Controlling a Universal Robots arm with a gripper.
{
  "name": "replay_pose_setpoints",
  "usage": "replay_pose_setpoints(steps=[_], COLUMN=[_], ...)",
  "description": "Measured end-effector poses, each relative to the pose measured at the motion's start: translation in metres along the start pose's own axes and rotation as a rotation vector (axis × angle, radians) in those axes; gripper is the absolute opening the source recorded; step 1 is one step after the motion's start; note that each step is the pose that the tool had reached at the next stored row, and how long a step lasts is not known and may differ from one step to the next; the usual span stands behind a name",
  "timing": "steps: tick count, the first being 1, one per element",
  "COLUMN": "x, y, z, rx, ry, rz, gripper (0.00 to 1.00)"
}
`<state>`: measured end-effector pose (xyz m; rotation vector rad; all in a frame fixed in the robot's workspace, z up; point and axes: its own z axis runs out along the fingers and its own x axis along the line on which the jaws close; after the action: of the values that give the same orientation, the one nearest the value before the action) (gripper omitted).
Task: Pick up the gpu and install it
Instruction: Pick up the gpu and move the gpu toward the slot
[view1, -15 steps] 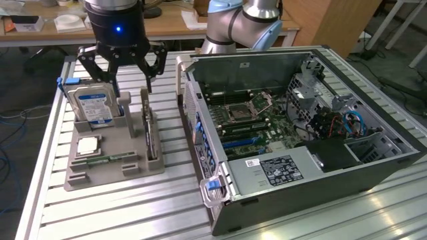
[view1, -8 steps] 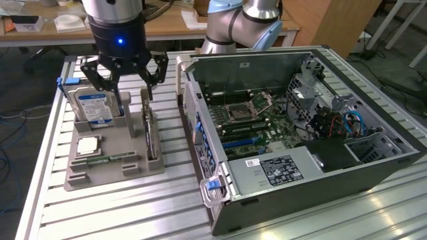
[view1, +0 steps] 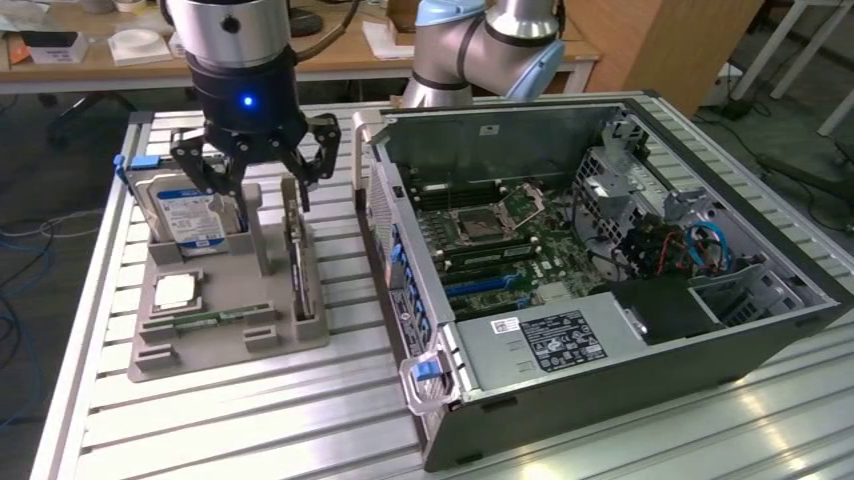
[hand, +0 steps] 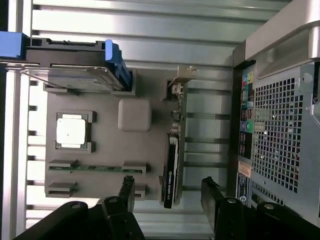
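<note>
Hovering wide apart and empty over the gpu (view1: 299, 262), on edge in a tray (view1: 227, 342) at the case's (view1: 667, 380) 9 o'clock, the fingers (hand: 210, 190) face a light, stiff, fragile board, best gripped across its flat faces.

Your tabletop's other items
You'll find a grey holder tray (view1: 234, 345) near the slatted tabletop's (view1: 267, 430) edge at the exterior view's left. It carries a hard drive (view1: 187, 215) standing on edge, a square processor (view1: 176, 292) and a green memory stick (view1: 214, 322). The open computer case (view1: 641, 400) lies just beside it, its motherboard (view1: 507, 240) exposed.
</note>
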<state>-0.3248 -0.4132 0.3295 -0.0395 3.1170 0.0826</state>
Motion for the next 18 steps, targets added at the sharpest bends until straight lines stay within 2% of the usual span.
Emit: replay_pose_setpoints(steps=[18], x=[-0.002], y=[-0.0024], z=[0.0326], rx=[0.0005], ry=[-0.0011], rz=[0.021], gripper=[0.65])
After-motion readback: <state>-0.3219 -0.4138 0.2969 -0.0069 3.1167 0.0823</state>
